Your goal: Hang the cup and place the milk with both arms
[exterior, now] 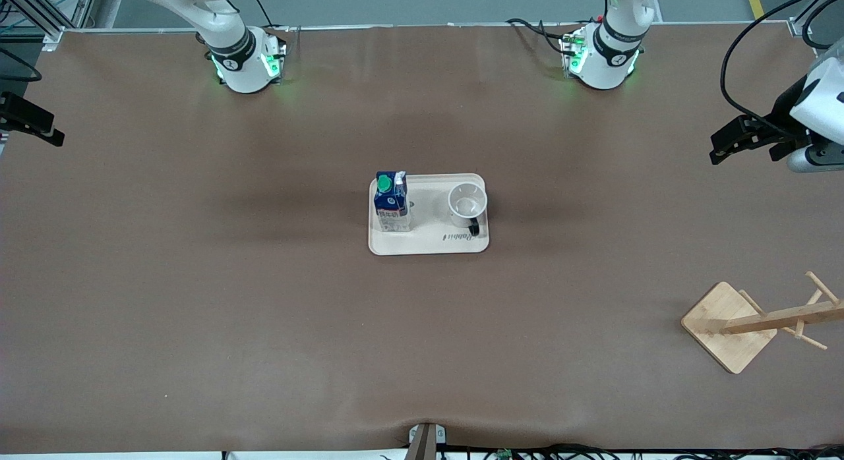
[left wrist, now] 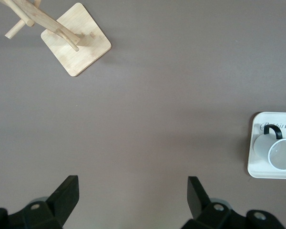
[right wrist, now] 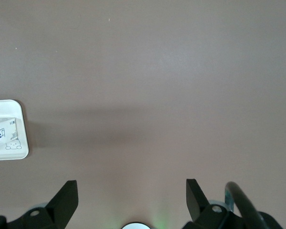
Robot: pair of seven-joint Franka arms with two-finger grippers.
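You have: milk, cup on tray, table centre; rack near left-arm end; left gripper, right gripper agape, empty.

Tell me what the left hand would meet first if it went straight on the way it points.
Probably bare tabletop: the open left hand points at it, between the mug tree and the tray.

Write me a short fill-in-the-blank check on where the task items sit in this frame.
1. The milk carton and the mug both stand on the cream ____.
2. The mug's handle is coloured ____.
3. The wooden mug rack stands toward the ____ arm's end of the table.
4. The left tool and the right tool are both ____, holding nothing.

Missing words: tray; black; left; open
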